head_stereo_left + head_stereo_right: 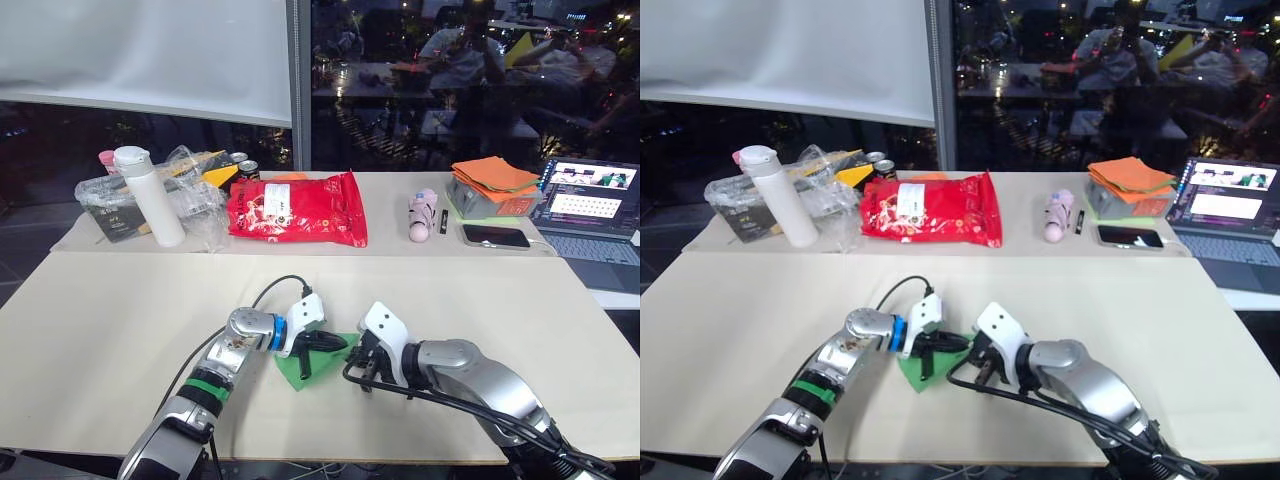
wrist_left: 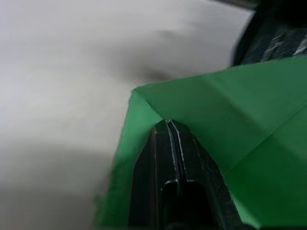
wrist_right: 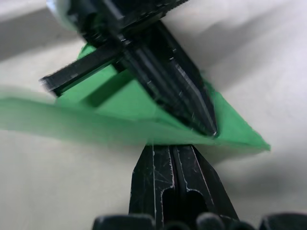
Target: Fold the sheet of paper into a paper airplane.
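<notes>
Near the middle of the table (image 1: pixel 120 330), my left gripper (image 1: pixel 318 352) rests on the sheet of paper (image 1: pixel 292 368), fingers clenched together, while my right gripper (image 3: pixel 173 152) pinches its edge.

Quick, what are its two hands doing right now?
Left end effector: closed, tips resting on the green sheet of paper, not gripping it.
Right end effector: closed, tips at the paper's edge.

paper (image 1: pixel 293 369) plain bright green | bag (image 1: pixel 296 208) glossy red | cloth stack (image 1: pixel 493 176) orange
</notes>
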Robot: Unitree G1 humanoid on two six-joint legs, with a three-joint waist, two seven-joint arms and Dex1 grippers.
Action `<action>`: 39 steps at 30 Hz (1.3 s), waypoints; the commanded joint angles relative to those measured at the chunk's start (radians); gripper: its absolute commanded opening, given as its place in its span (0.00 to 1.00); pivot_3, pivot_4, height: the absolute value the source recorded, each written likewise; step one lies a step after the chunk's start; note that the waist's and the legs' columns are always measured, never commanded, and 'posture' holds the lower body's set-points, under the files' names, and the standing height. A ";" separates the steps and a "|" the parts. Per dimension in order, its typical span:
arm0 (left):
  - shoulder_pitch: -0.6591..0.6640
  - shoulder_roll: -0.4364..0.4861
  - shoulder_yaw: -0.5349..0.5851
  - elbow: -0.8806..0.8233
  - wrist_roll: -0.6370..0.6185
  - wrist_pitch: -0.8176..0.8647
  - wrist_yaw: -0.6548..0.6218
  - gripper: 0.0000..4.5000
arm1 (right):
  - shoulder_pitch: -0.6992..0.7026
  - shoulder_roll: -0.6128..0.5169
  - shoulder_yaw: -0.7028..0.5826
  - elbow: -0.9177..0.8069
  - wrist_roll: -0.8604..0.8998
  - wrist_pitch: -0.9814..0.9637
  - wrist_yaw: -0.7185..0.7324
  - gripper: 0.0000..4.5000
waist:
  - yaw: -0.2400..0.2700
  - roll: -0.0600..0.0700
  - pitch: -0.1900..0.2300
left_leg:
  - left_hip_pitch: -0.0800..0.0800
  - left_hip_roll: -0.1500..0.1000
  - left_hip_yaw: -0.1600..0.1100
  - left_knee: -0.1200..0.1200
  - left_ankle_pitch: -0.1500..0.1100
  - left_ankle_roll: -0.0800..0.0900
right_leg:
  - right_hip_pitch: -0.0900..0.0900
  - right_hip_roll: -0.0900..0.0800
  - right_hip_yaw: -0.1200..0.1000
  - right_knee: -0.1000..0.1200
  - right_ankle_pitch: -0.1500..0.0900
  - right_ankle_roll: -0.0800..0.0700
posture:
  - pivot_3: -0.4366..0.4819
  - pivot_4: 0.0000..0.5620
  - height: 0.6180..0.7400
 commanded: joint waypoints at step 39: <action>-0.020 0.152 0.180 -0.248 -0.263 0.401 -0.015 0.00 | -0.076 0.075 0.057 0.215 -0.114 -0.117 0.035 0.00 | -0.006 0.001 0.000 | 0.001 0.000 0.000 0.000 0.000 0.000 | 0.000 0.000 0.000 0.001 0.000 0.000 | 0.48 0.27 0.88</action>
